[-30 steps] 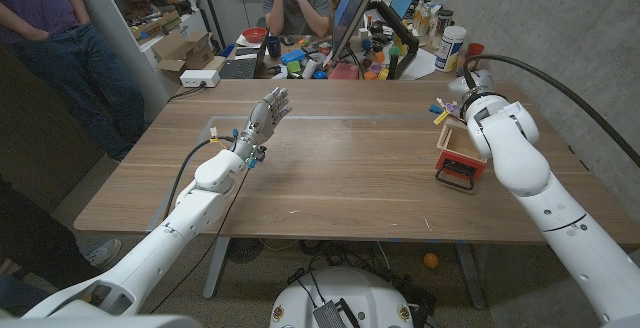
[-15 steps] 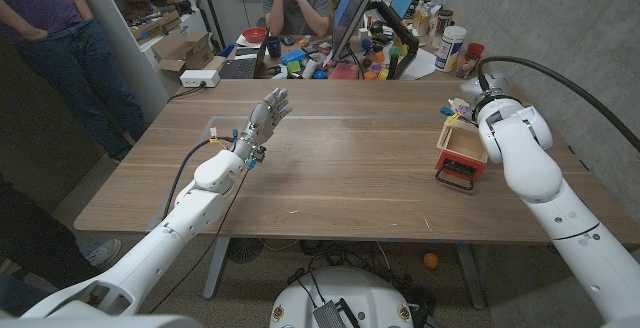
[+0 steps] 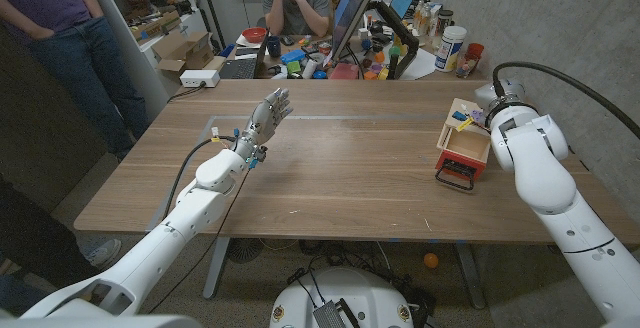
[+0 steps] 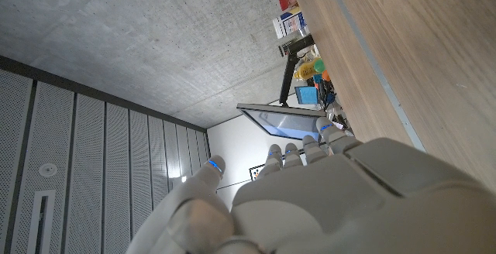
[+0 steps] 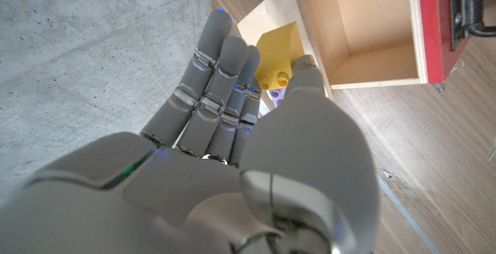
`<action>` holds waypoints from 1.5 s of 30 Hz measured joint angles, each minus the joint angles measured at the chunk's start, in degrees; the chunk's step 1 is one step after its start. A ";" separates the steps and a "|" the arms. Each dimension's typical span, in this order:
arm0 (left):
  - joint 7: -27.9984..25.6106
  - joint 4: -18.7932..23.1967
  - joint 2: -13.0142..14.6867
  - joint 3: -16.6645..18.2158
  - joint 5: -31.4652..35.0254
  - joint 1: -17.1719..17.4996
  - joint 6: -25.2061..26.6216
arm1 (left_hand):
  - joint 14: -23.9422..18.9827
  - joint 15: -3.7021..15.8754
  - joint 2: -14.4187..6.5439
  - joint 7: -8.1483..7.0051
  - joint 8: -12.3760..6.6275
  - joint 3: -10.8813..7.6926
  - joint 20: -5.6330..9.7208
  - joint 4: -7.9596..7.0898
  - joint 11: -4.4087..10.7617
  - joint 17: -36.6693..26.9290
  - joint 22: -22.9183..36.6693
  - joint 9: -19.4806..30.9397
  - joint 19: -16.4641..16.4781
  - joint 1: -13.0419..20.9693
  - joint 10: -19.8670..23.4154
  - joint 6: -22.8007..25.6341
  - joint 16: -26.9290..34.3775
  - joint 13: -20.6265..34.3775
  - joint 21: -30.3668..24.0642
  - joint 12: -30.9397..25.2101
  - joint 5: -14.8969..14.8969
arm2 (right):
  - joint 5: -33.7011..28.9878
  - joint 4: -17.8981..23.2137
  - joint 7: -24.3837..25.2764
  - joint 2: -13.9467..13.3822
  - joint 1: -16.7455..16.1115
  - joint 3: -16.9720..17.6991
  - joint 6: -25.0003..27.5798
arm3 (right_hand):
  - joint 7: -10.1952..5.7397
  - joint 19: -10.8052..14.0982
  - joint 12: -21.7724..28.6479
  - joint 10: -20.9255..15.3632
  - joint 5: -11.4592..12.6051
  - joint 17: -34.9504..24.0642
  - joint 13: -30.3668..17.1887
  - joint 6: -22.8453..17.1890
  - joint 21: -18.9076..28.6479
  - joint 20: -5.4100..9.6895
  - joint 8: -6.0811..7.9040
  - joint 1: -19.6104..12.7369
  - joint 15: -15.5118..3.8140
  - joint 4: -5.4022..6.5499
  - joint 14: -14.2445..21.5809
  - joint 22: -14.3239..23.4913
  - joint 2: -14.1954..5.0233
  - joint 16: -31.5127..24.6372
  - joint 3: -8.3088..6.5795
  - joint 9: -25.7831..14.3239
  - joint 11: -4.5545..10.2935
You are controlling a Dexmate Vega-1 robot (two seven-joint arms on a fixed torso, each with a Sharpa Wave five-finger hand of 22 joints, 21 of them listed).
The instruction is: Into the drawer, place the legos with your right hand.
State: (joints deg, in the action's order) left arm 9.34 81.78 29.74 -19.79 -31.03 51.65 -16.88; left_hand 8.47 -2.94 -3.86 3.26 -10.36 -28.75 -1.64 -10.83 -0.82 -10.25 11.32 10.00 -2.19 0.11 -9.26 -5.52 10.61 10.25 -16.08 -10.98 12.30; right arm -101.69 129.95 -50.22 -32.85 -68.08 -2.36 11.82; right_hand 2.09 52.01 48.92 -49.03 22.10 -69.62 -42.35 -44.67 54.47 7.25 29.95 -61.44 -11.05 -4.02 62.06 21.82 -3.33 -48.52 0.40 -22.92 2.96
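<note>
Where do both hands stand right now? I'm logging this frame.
Left hand: open, fingers apart, holding nothing.
Right hand: closed, holding the yellow lego at the drawer.

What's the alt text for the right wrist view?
The right hand, seen from behind with its fingers holding a yellow lego over the back of an open wooden drawer. The drawer has a red front with a black handle, and its visible inside looks bare.
</note>
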 measured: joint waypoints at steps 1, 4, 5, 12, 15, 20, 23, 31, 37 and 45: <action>0.00 0.00 0.00 0.00 0.00 0.00 0.00 | 0.00 0.00 0.00 0.00 0.00 0.00 0.00 0.00 0.00 0.00 0.00 0.00 0.00 0.00 0.00 0.00 0.00 0.00 0.00 0.00 0.00 | 0.00 0.05 0.00 0.10 -0.25 0.21 0.00 | 0.00 -0.19 0.00 0.00 0.00 0.00 0.00 0.00 0.02 -0.19 0.00 0.00 0.00 0.00 0.00 -0.04 0.00 0.00 0.00 0.00 0.00; -0.01 0.13 -0.01 -0.12 0.11 -0.04 0.19 | 0.00 0.00 0.00 0.00 0.00 0.00 0.00 0.00 0.00 0.00 0.00 0.00 0.00 0.00 0.00 0.00 0.00 0.00 0.00 0.00 0.00 | -0.09 0.16 -0.01 0.44 -1.01 0.88 0.00 | 0.08 -0.19 0.00 0.00 -0.01 0.00 0.00 -0.08 0.23 -0.19 0.00 0.00 0.00 0.00 0.00 -0.05 0.00 0.00 0.00 0.00 0.00; -0.02 0.20 -0.01 -0.14 0.14 -0.04 0.25 | 0.00 0.00 0.00 0.00 0.00 0.00 0.00 0.00 0.00 0.00 0.00 0.00 0.00 0.00 0.00 0.00 0.00 0.00 0.00 0.00 0.00 | -0.11 0.17 0.00 0.54 -1.22 1.08 0.00 | 0.08 -0.19 0.00 0.00 -0.01 0.00 0.00 -0.08 0.35 -0.19 0.00 0.00 0.00 0.00 0.00 -0.04 0.00 0.00 0.00 0.00 0.00; -0.30 0.67 0.06 -0.17 0.28 0.05 0.34 | 0.00 0.00 0.00 0.00 0.00 0.24 0.00 -0.25 0.00 0.00 0.00 0.00 0.00 0.00 0.00 0.00 0.00 0.00 0.00 0.00 0.00 | -0.16 0.18 0.22 1.02 -2.00 1.81 -0.15 | 0.08 -0.19 0.00 0.01 -0.01 0.00 -0.10 -0.09 0.49 -0.19 0.00 0.00 0.01 0.24 0.00 -0.30 0.00 0.00 0.24 0.00 0.00; -0.41 1.05 0.16 -0.18 0.31 0.29 0.34 | 0.00 0.00 0.00 0.00 0.00 0.24 0.00 -0.24 0.00 0.00 0.00 0.00 0.00 0.00 0.00 0.00 0.00 0.00 0.00 0.00 0.00 | -0.18 0.08 0.38 1.18 -2.11 1.87 -0.37 | 0.09 -0.19 0.00 0.01 -0.01 0.00 -0.17 -0.09 0.89 -0.19 0.00 0.00 0.01 0.09 0.00 -0.41 0.00 0.00 0.40 0.00 0.00; -0.50 1.42 0.24 -0.16 0.32 0.58 0.34 | 0.00 0.00 0.00 0.00 0.00 0.24 0.00 -0.24 0.00 0.00 0.00 0.00 0.00 0.00 0.00 0.00 0.00 0.00 0.00 0.00 0.00 | -0.19 -0.46 0.50 1.31 -2.11 1.81 -0.67 | 0.09 -0.19 -0.47 0.01 -0.02 0.00 -0.10 -0.09 1.23 -0.19 0.01 -0.03 0.01 0.32 0.00 -0.57 -0.03 0.22 0.63 0.00 -0.01; -0.65 1.69 0.42 -0.08 0.32 0.79 0.34 | 0.00 0.00 0.00 0.00 0.00 0.24 0.00 -0.24 0.00 0.00 0.00 0.00 0.00 0.00 0.00 0.00 0.00 0.00 0.00 0.00 0.00 | -0.19 -0.79 0.51 1.32 -2.04 1.62 -0.81 | 0.09 -0.65 -0.47 0.02 0.01 0.00 -0.25 -0.09 1.33 -0.24 0.00 -1.18 0.01 0.32 -0.01 -0.83 -0.62 0.22 0.79 0.00 -0.01; -0.76 2.11 0.61 0.04 0.31 1.06 0.34 | 0.00 0.00 0.00 0.01 0.00 0.24 0.00 -0.24 0.00 0.00 0.00 0.00 0.00 0.00 0.00 0.01 0.00 0.00 0.00 0.00 0.00 | 0.18 -1.21 0.42 1.32 -1.91 1.35 -0.96 | 0.09 -0.80 -0.46 -0.28 0.22 0.00 -0.27 -0.09 2.12 -0.39 0.00 -1.17 0.01 0.32 -0.01 -1.10 -0.62 0.22 0.79 0.00 -0.32; -0.88 2.40 0.80 0.05 0.30 1.13 0.53 | 0.00 0.00 0.00 0.31 0.00 0.24 0.00 -0.24 0.00 0.00 0.00 0.00 0.00 0.00 0.00 0.32 0.00 0.00 0.00 0.00 0.00 | 0.72 -2.48 0.35 1.12 -1.87 0.75 -0.92 | 0.09 -0.80 -0.46 -0.28 0.21 0.00 -0.26 -0.09 2.55 -0.39 0.00 -1.16 0.01 0.55 -0.01 -1.36 -0.63 0.22 1.03 0.01 -0.32; -1.05 2.80 0.90 0.05 0.39 1.21 0.81 | 0.00 0.00 0.00 0.31 0.00 0.48 0.00 0.00 0.00 0.00 0.00 0.00 0.00 0.00 0.00 0.31 0.00 0.00 0.00 0.00 -0.01 | 1.57 -3.34 0.50 0.84 -2.10 0.37 -0.48 | 0.09 -0.91 -0.46 -0.28 0.21 0.00 -0.37 -0.09 2.77 -0.29 0.00 -1.15 0.01 0.55 -0.01 -1.63 -0.64 0.22 1.03 0.00 -0.33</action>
State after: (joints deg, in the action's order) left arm 8.30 84.58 30.64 -19.74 -30.65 52.86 -16.07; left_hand 8.47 -2.94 -3.86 3.57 -10.36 -28.26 -1.64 -10.82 -0.82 -10.25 11.32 10.00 -2.19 0.11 -9.26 -5.21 10.61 10.25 -16.08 -10.98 12.29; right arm -100.11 126.61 -49.71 -32.01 -70.18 -1.99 11.34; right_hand 2.18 51.10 48.47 -49.31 22.31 -69.61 -42.71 -44.76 57.24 6.96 29.95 -62.59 -11.04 -3.48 62.05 20.19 -3.97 -48.30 1.43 -22.92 2.63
